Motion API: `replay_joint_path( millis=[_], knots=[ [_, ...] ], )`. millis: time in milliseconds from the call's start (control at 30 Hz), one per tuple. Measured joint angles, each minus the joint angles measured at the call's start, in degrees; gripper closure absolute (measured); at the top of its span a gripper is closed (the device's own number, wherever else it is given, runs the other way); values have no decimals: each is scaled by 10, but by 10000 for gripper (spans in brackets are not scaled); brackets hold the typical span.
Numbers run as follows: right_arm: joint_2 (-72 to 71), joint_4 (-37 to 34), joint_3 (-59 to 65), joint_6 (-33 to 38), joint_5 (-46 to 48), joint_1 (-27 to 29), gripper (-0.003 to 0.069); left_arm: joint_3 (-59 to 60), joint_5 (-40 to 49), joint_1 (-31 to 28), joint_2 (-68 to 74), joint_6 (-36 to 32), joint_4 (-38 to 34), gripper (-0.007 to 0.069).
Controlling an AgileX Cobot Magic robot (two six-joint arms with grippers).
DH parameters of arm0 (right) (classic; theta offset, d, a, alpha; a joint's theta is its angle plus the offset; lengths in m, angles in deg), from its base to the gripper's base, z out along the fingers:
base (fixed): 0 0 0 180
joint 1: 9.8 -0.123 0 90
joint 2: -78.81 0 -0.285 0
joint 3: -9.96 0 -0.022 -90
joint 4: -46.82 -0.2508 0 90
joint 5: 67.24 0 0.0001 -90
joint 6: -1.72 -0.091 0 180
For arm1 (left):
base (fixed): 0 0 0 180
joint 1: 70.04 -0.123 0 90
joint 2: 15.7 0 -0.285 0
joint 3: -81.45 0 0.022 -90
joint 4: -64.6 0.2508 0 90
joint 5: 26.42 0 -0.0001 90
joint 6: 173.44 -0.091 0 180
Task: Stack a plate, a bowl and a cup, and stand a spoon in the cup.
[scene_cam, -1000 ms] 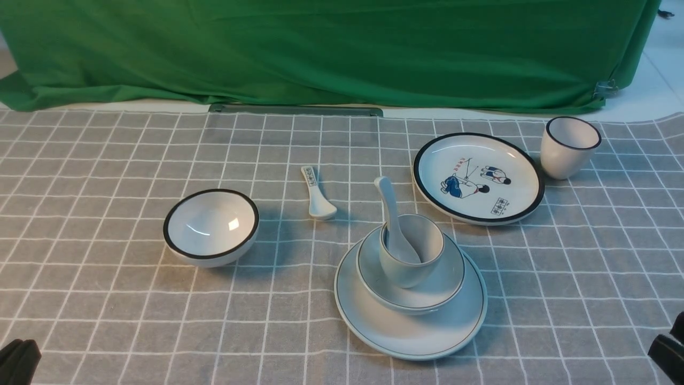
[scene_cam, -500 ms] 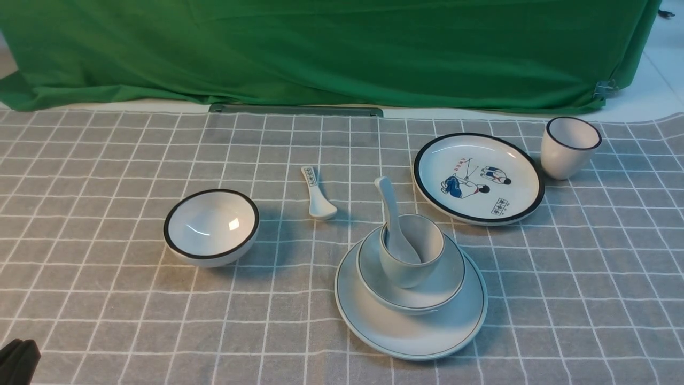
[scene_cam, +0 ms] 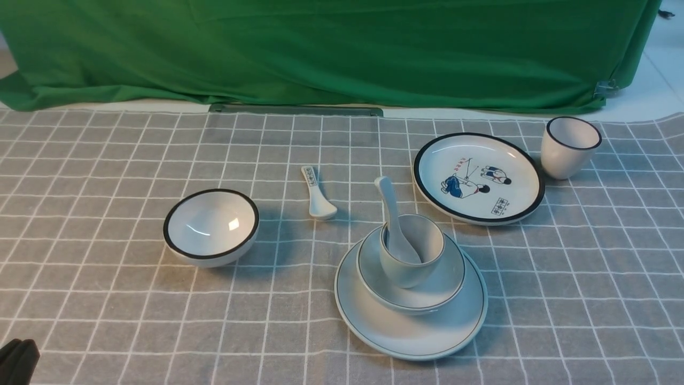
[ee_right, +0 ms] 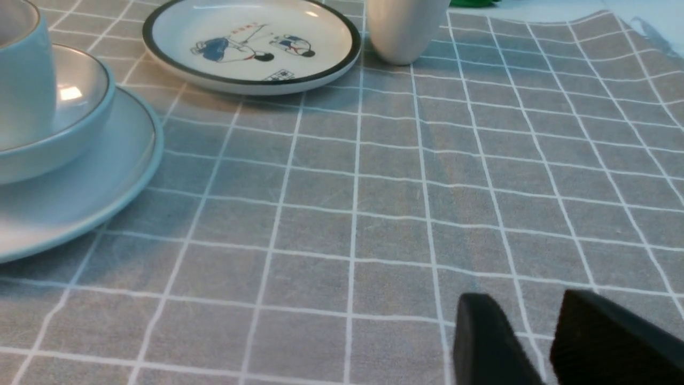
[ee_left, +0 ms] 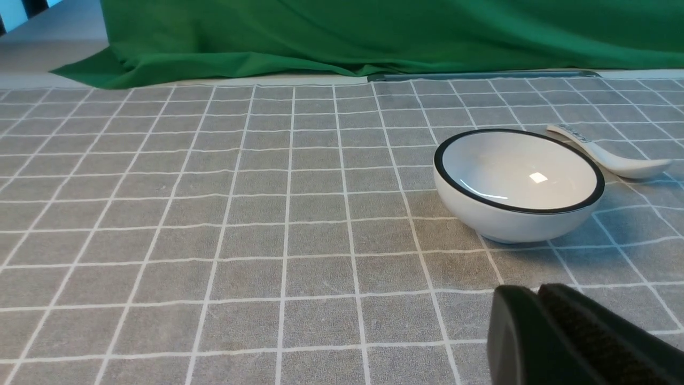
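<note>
Stacked at about five o'clock from the worktop [scene_cam: 107,299] centre: plate [scene_cam: 410,334] lowest, bowl [scene_cam: 446,283] seated in it, cup [scene_cam: 411,255] upright in the bowl. Spoon [scene_cam: 393,222] standing in the cup, scoop down, handle leaning toward eleven o'clock over the rim.

At one o'clock from the stack, apart from it, black-rimmed plate [scene_cam: 478,178] printed with cartoon figures plus small characters too fine to read. Just beside that plate at two o'clock, black-rimmed cup [scene_cam: 569,147], upright. At eleven o'clock from the stack, short spoon [scene_cam: 318,195] lying flat, handle marked with tiny writing, illegible. At nine o'clock, black-rimmed bowl [scene_cam: 211,226], upright and glossy. No brand names legible anywhere.

Left tool [ee_left: 537,299] closed, pads pressed together, empty, low over the grey checked cloth near the black-rimmed bowl. Right tool [ee_right: 526,321] parted with a clear gap between its fingers, gripping nothing, well to the three o'clock side of the stack.
</note>
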Motion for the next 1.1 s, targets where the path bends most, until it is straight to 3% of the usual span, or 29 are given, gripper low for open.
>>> replay_joint_path(
  millis=[1100],
  knots=[
    [0, 0, 0, -8, 0, 0, 417, 0, 0, 0, 0, -1, 0, 612]
  ],
)
